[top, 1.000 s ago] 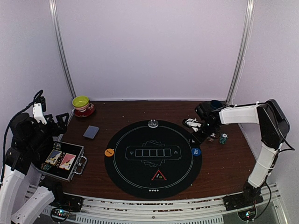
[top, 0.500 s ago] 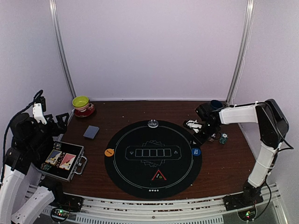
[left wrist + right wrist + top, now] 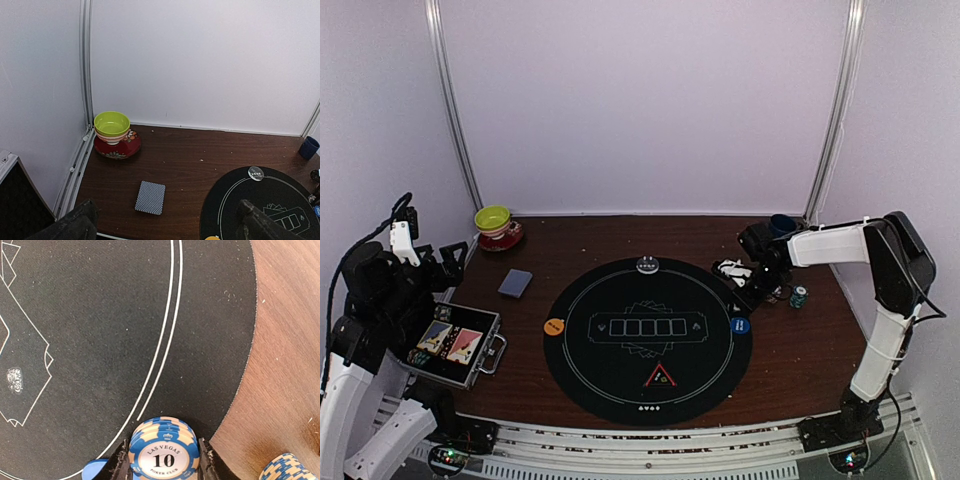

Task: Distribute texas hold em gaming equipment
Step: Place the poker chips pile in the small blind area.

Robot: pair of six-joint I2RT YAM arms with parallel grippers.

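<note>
1. Top external view showed a brown table [image 3: 800, 350] with a round black mat [image 3: 590, 370] over its middle, reaching toward the front edge.
2. At the left edge an open case [image 3: 455, 345] lay flat, and the left gripper [image 3: 167, 225] hung above it, jaws spread wide and holding nothing.
3. Near the right edge the right gripper [image 3: 164, 460] pointed down at the mat's right rim, its jaws closed on a chip stack [image 3: 164, 452]. The stack was blue and cream, its top chip marked 10, and sat just inside the rim. Whether it touched the mat could not be told.
4. In the back left corner a yellow-green bowl [image 3: 111, 124] sat on a red saucer [image 3: 120, 149].
5. Near the back right corner stood a dark blue mug [image 3: 308, 147].
6. On bare wood between saucer and mat, apart from both, the deck [image 3: 150, 197] lay face down.
7. Just off the mat's rim a second stack [image 3: 287, 469], striped alike, stood on wood.
8. On the mat's right rim the blue button [image 3: 740, 325] lay just beside the held stack. The orange button [image 3: 554, 326] lay on the left rim and a clear disc [image 3: 256, 173] on the back rim.
9. Near the mat's front rim lay the red triangle [image 3: 660, 376].
</note>
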